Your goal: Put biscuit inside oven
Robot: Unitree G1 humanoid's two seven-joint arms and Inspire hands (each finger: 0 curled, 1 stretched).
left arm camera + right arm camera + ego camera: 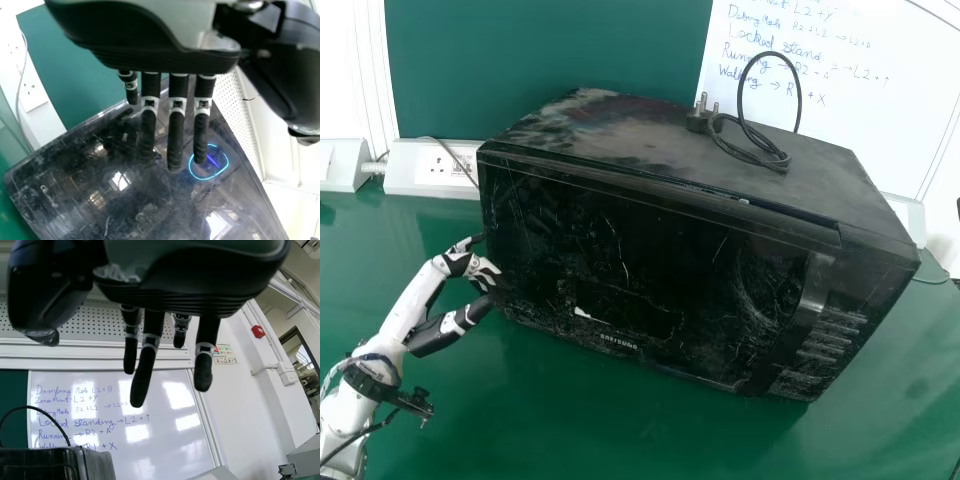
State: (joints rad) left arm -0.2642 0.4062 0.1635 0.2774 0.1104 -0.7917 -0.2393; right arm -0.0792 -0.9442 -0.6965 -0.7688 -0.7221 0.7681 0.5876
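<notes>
A black oven stands on the green table with its front door closed and its handle toward the right side. At the oven's left front edge is my left hand, its fingers close to the door; whether they touch it I cannot tell. In the left wrist view my left hand has its fingers extended over the oven's glossy front. My right hand has relaxed, extended fingers, holding nothing, and the oven's top corner lies beyond it. I see no biscuit.
A power cable with its plug rests on top of the oven. Socket boxes line the table's back edge at the left. A whiteboard stands behind the oven, and green table surface lies before it.
</notes>
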